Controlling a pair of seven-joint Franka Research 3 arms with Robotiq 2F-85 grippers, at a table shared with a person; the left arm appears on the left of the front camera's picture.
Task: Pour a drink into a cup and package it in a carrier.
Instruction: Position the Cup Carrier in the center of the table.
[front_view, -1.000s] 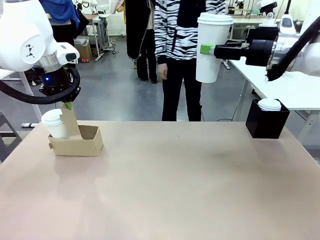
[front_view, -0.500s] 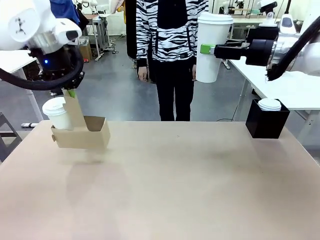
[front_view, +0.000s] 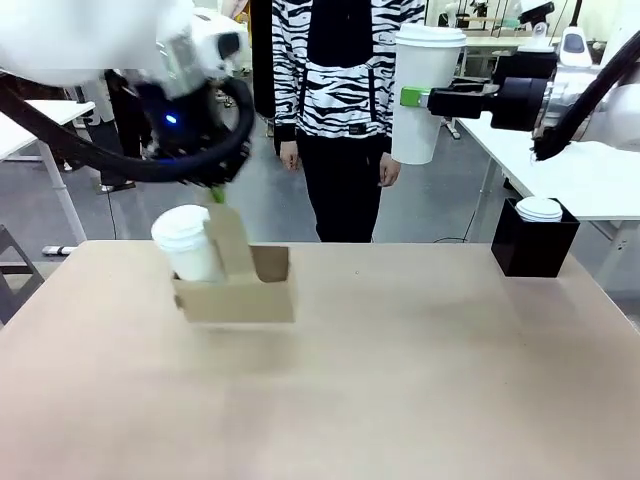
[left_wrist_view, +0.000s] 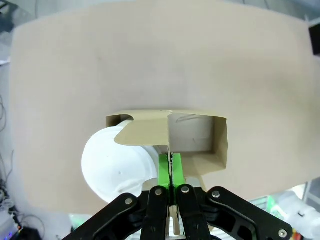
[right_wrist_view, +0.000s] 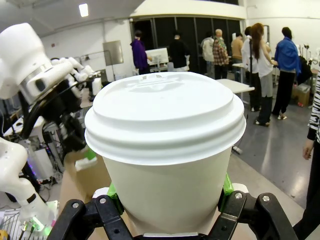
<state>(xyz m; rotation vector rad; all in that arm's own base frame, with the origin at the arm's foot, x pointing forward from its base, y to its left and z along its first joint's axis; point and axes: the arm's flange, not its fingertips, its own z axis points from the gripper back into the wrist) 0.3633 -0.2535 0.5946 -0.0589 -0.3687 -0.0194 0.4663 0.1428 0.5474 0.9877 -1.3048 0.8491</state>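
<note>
My left gripper (front_view: 216, 196) is shut on the upright handle panel of the brown cardboard carrier (front_view: 240, 295), which hangs low over the table's left-middle. A white lidded cup (front_view: 187, 245) sits in the carrier's left slot; the right slot is empty. From the left wrist the green pads (left_wrist_view: 176, 167) pinch the panel, with the carrier (left_wrist_view: 200, 137) and that cup's lid (left_wrist_view: 116, 165) below. My right gripper (front_view: 411, 98) is shut on a tall white lidded cup (front_view: 424, 95) held high at the right. In the right wrist view this cup (right_wrist_view: 165, 145) sits between the right gripper (right_wrist_view: 168, 202) fingers. The drink is out of view.
A black box (front_view: 534, 245) holding white lids stands at the table's far right. A person in a zebra-striped top (front_view: 340, 80) stands at the far side, hands down. A white side table (front_view: 590, 175) lies behind the right arm.
The left arm has carried the carrier with its cup from the table's far left toward the middle. The right arm and its cup have stayed still. The person stepped slightly left.
</note>
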